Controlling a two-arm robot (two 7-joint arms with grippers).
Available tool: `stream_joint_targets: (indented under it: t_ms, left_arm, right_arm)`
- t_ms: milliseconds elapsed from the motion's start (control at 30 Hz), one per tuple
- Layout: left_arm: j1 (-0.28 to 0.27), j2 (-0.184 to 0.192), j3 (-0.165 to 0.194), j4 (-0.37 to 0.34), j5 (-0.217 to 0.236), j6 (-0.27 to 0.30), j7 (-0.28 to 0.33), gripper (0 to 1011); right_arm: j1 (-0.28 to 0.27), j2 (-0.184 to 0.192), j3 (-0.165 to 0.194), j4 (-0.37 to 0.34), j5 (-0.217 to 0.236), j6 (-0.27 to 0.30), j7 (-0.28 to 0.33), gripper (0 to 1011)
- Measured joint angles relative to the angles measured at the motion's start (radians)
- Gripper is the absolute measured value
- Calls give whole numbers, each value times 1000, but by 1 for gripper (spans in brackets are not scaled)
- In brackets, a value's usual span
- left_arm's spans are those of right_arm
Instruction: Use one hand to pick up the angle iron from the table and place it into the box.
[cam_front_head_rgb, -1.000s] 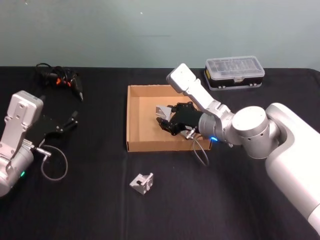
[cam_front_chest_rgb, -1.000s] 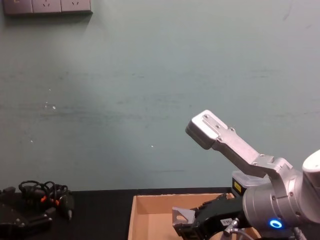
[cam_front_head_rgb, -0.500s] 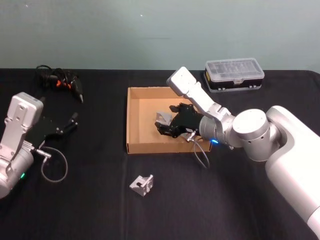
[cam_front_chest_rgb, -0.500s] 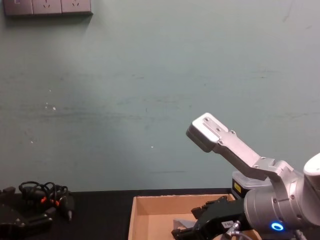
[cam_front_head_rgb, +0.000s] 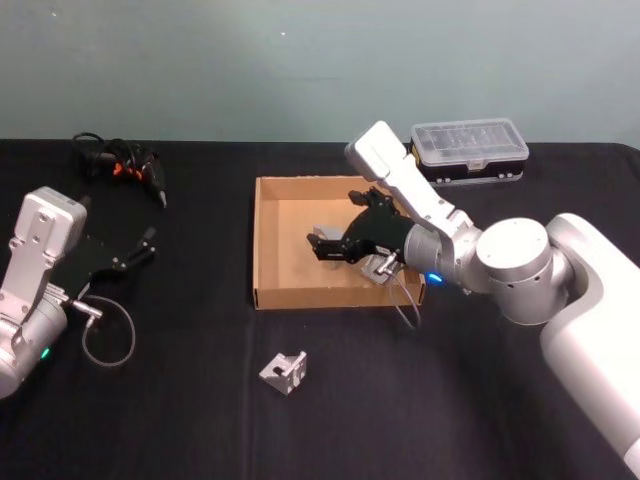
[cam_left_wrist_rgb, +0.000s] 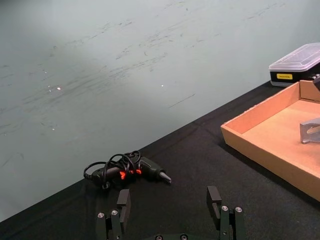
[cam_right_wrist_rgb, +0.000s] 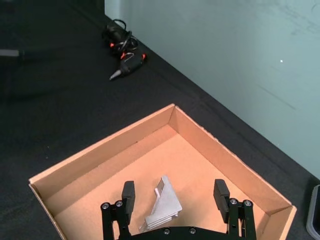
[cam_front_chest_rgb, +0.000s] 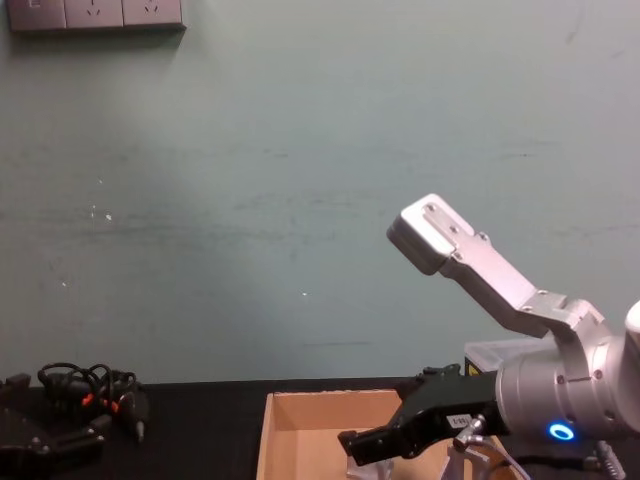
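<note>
Right pincer (cam_right_wrist_rgb: 174, 190) spread above angle iron (cam_right_wrist_rgb: 164, 205) lying in box (cam_front_head_rgb: 262, 240); should rise straight, clear of walls. Left pincer (cam_left_wrist_rgb: 168, 196) idle over worktop (cam_front_head_rgb: 200, 400), spread.

The right arm (cam_front_head_rgb: 512, 268), a boxy silver-grey metal limb with a rounded white forearm, reaches forward and inward toward the middle of the workspace. One flat link angles up and back behind the wrist. A blue ring light (cam_front_chest_rgb: 562, 432) glows near that wrist. Its black, claw-fingered right gripper (cam_front_head_rgb: 330, 243) points toward the robot's left and slightly downward. In the right wrist view, its two jointed fingers (cam_right_wrist_rgb: 127, 196) are spread wide and empty. The left arm (cam_front_head_rgb: 40, 255), of the same silver-grey metal, sits folded low at the robot's left side. Its black left gripper (cam_front_head_rgb: 148, 245) faces forward and inward, its fingers (cam_left_wrist_rgb: 123, 198) likewise parted and empty.
</note>
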Motion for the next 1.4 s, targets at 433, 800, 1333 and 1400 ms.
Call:
stream_joint_targets:
  t_ms: [433,800,1333,1400]
  left_arm:
    - [0,0,0,0,0,0,0,1000]
    - [0,0,0,0,0,0,0,1000]
    - [0,0,0,0,0,0,0,1000]
    - [0,0,0,0,0,0,0,1000]
  right_arm:
    - [-124,82,57,-211,48,-4,7,1003]
    - [-258,190,114,-421,132,-10,42,1003]
    - [-418,341,150,-632,256,-5,101,1003]
    - [-434,353,143,-648,265,-2,104,1003]
